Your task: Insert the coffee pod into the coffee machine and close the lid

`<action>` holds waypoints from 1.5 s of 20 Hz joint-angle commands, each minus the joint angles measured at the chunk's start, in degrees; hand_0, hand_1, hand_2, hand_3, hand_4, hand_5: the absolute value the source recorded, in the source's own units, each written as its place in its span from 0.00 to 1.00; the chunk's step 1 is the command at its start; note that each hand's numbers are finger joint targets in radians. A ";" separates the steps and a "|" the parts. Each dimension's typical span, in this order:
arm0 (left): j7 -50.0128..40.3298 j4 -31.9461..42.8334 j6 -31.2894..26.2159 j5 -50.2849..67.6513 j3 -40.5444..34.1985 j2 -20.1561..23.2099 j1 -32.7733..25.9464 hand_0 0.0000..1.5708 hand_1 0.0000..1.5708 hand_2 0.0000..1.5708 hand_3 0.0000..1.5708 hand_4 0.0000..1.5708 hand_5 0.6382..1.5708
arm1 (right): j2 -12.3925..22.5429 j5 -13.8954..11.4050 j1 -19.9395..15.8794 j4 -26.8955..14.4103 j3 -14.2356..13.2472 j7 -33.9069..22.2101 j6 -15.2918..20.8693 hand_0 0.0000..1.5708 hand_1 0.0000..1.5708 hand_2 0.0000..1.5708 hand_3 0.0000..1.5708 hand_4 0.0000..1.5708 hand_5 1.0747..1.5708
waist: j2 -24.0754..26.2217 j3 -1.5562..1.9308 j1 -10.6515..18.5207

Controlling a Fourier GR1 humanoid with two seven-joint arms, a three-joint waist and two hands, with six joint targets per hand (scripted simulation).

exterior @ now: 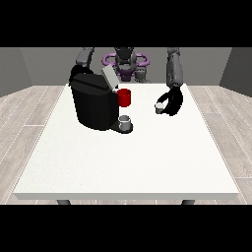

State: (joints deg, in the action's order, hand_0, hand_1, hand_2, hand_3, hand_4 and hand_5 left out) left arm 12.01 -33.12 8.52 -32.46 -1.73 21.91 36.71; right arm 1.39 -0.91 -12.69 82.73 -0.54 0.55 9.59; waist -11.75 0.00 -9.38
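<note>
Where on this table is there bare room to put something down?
The whole near half of the table is bare, as is the strip between the cup and the hand at the view's right. It is crowded around the coffee machine.

On the desk [147, 162], the coffee machine [92, 103] stands at ten o'clock, a cup [125, 123] on its base, its red pod holder just above, and a hand [172, 102] holding a pod [159, 107] at one o'clock.

One coffee machine [93, 103], one red pod holder, one grey cup [125, 121], one coffee pod [159, 107] — all on one bench [128, 167].
</note>
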 commanded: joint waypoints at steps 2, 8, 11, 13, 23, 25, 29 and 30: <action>-1.66 1.66 1.33 -3.64 1.46 -0.38 1.29 0.65 0.65 0.71 0.57 0.18 1.00 | -0.37 0.55 -0.15 -2.22 -0.89 1.74 0.26 0.00 0.00 0.00 0.00 0.33 1.00 | 0.10 0.00 0.24; 4.86 0.45 -2.99 -1.65 0.12 0.99 2.68 0.91 0.91 0.93 0.91 0.36 1.00 | 0.62 2.25 2.35 -2.91 -1.65 4.37 -1.73 0.00 0.00 0.00 0.00 0.27 1.00 | 1.81 0.00 0.48; 4.38 -1.37 -6.53 -1.46 1.01 -0.20 5.69 0.92 0.92 0.92 0.88 0.40 1.00 | -1.30 1.36 2.16 -5.48 -0.26 3.78 0.90 0.00 0.00 0.00 0.00 0.27 1.00 | 3.50 0.01 1.30; 2.78 -2.66 -6.43 -2.17 1.37 -0.81 7.42 0.88 0.88 0.90 0.86 0.37 1.00 | 0.21 3.30 0.91 -7.65 -3.16 5.53 -1.45 0.00 0.00 0.00 0.00 0.28 1.00 | 3.18 0.02 0.94; 0.60 -5.65 -14.71 -1.41 0.13 1.28 16.19 0.81 0.81 0.85 0.82 0.35 1.00 | 0.04 2.79 -2.87 -9.40 -2.70 3.09 -0.86 0.00 0.00 0.00 0.00 0.32 1.00 | 4.59 0.01 0.37; 1.81 -4.72 -16.34 -0.85 -1.18 3.32 17.80 0.81 0.81 0.85 0.82 0.35 1.00 | -0.77 2.14 -4.38 -7.68 -1.02 1.42 -0.15 0.00 0.00 0.00 0.00 0.26 1.00 | 3.31 0.00 -0.49; -1.83 -4.80 -15.34 -1.77 -1.13 1.03 17.59 0.81 0.81 0.85 0.82 0.35 1.00 | 0.13 2.66 -2.15 -7.59 -0.62 1.38 -2.38 0.00 0.00 0.00 0.00 0.32 1.00 | 4.79 0.01 -1.81; -0.52 -5.27 -17.00 -1.15 -1.34 1.53 15.85 0.80 0.80 0.85 0.82 0.34 1.00 | 0.42 3.46 0.25 -7.78 -1.35 3.55 -3.21 0.00 0.00 0.00 0.00 0.31 1.00 | 6.12 0.01 -1.04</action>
State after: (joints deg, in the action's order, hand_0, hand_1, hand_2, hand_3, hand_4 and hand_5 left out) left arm 12.66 -37.90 -6.67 -33.91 -2.69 24.12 52.88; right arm 1.46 1.57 -14.13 74.96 -1.52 3.38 7.73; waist -7.22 0.01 -10.32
